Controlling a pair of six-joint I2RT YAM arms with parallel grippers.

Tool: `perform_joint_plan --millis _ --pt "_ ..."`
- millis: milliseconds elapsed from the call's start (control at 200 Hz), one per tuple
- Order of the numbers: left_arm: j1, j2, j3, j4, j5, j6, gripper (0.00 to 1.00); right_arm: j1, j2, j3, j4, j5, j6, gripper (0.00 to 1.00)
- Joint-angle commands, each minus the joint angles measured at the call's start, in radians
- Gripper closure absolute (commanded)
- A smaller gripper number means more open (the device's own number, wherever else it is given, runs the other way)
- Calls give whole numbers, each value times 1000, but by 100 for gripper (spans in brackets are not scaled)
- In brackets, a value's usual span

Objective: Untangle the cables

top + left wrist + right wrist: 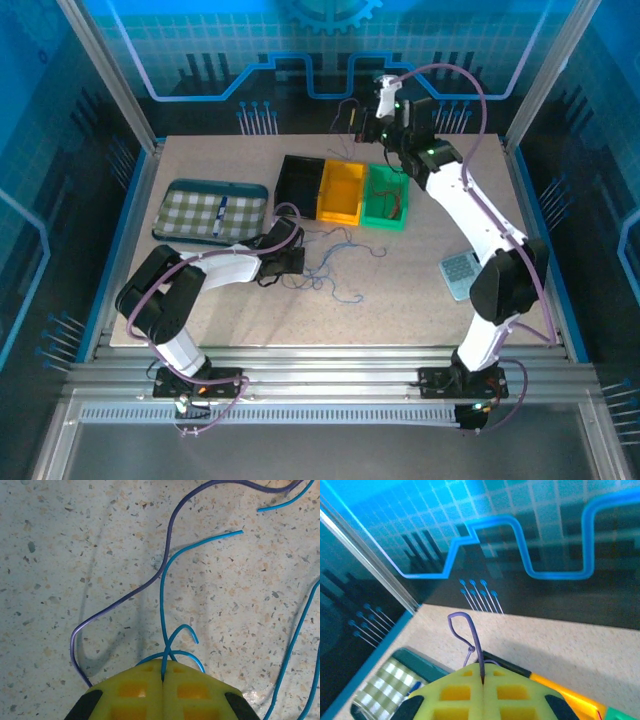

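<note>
2 grippers, 2 wires: the left gripper [163,676], its yellow pads pressed together, pinches a blue wire [162,595] low over the speckled table [55,535], with a purple strand [168,545] curling just beside it. The right gripper [482,677], clamped the same way, holds a purple wire [470,630] looped above its pads, raised high near the back wall. In the overhead view the cables [335,262] lie as a thin, wispy scatter of blue and dark loops in the middle of the table, right at the left gripper's tip and well apart from the raised arm. Behind them stand 3 bins – a black bin [300,178], a yellow bin [341,190] and a green bin [384,190] – and a red wire [393,207] lies inside the green one. The job looks partly done: 1 wire binned, 1 lifted clear and apparently ready to be dropped, while the blue and dark strands on the table appear to cross each other and need pulling apart.
</note>
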Motion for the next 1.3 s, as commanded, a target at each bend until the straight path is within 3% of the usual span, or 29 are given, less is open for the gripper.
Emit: perform_joint_plan --millis 0,680,1295 --pt "-3 18 21 -16 7 -6 100 -14 -37 21 62 -40 29 100" --pt "-6 12 15 -6 10 -8 100 -14 -45 0 43 -39 31 100" --pt "-6 13 19 -18 5 6 100 -14 57 -52 36 -43 48 100"
